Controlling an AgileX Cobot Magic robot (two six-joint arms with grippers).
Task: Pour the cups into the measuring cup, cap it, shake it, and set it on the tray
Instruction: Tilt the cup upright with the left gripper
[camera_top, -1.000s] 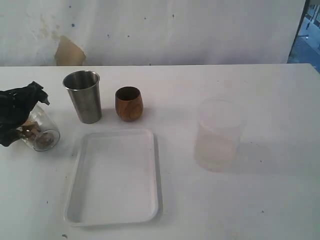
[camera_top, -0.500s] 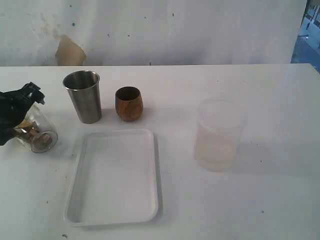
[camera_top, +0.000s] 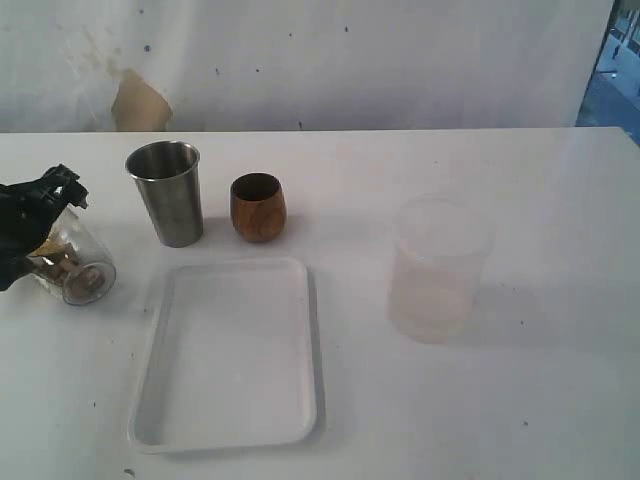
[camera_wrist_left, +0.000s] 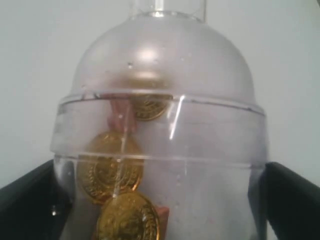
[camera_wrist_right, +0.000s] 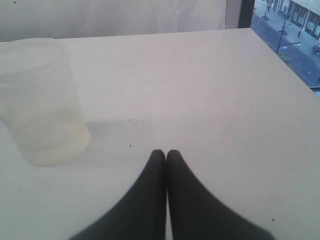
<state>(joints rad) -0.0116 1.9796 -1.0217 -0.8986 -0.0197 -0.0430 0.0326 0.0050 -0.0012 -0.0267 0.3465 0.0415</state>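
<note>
My left gripper (camera_top: 28, 238) is open around the clear measuring cup (camera_top: 72, 266), which is tilted at the table's far left. In the left wrist view the measuring cup (camera_wrist_left: 165, 165) fills the space between my black fingers (camera_wrist_left: 292, 200). A clear dome lid (camera_wrist_left: 160, 60) caps it, and gold coins (camera_wrist_left: 107, 172) lie inside. The steel tumbler (camera_top: 166, 192) and the brown wooden cup (camera_top: 258, 207) stand upright behind the white tray (camera_top: 300, 350). My right gripper (camera_wrist_right: 166, 155) is shut on nothing above bare table; it is out of the exterior view.
A frosted milky container (camera_top: 437, 268) stands right of the tray; the right wrist view shows this container (camera_wrist_right: 42, 100) ahead of the right fingers. The table's edge (camera_wrist_right: 280, 55) runs past it, with a window beyond.
My left gripper and the capped measuring cup have shifted slightly to the left. The right gripper and the other objects have not moved.
</note>
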